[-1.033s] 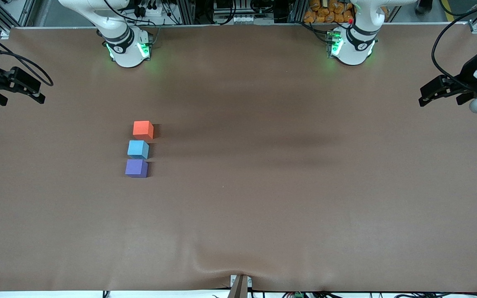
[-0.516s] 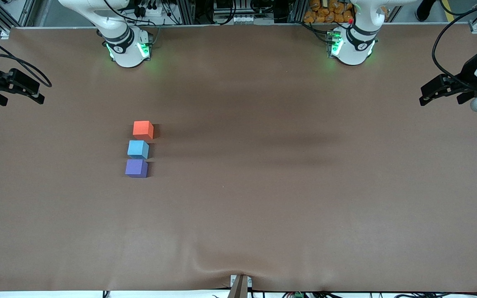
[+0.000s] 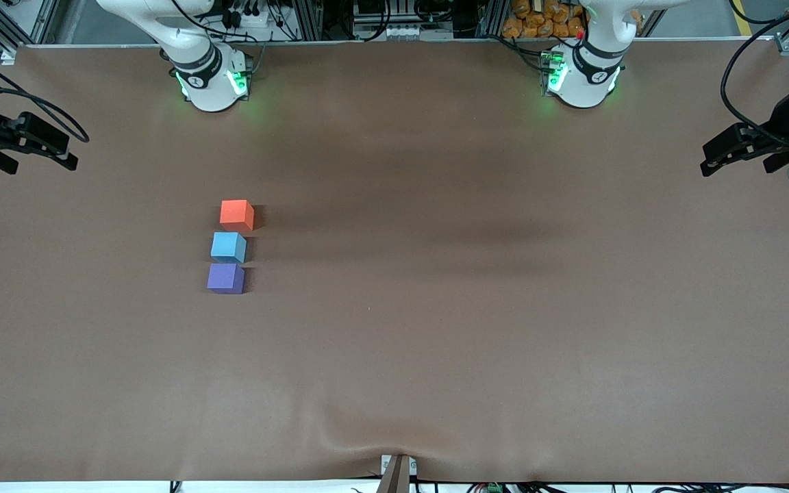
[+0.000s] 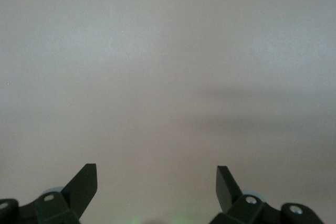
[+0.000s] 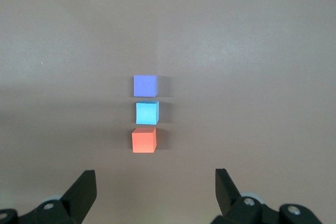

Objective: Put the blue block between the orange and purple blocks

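The blue block [image 3: 228, 246] sits on the brown desk [image 3: 477, 329] between the orange block [image 3: 236, 214] and the purple block [image 3: 225, 279]. The three form a short row toward the right arm's end of the desk, with the orange one farthest from the front camera and the purple one nearest. Thin gaps show between them in the right wrist view, where the blue block [image 5: 147, 113] lies apart from the purple block [image 5: 145, 85] and the orange block [image 5: 144, 140].

The right gripper [image 3: 66, 159] is up in the air over the desk's edge at the right arm's end, its jaws spread wide and holding nothing. Most of its arm is cut off by the picture's border. The left gripper [image 3: 708, 163] is over the desk's edge at the left arm's end, jaws also wide apart and empty. Its wrist is partly cut off too. The left wrist view shows only bare desk past the two fingertips [image 4: 85, 182].

Wide open room surrounds the row on every side, and the blocks lie well away from all desk edges. The cloth bulges slightly at the edge nearest the front camera.
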Motion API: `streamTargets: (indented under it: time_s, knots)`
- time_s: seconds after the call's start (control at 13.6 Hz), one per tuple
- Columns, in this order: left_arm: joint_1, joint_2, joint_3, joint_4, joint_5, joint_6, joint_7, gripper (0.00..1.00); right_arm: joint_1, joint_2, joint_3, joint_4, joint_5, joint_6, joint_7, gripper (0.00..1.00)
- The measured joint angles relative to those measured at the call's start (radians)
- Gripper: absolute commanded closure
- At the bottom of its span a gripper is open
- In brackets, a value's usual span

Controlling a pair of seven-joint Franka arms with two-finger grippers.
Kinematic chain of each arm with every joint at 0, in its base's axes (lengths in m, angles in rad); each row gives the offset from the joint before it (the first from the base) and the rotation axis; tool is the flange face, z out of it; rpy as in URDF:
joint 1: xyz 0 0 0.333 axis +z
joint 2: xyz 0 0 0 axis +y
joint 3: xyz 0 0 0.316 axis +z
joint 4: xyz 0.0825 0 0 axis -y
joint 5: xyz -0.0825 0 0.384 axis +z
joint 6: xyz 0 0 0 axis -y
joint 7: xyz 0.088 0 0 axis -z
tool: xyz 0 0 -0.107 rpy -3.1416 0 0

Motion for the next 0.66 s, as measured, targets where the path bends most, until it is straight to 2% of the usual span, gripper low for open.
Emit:
streamTargets:
  time_s: [0.66]
  knots:
    - [0.0, 0.0, 0.0, 0.011, 0.0, -0.002, 0.001, 0.0, 0.0, 0.0, 0.0, 0.001, 0.0, -0.016, 0.0, 0.0]
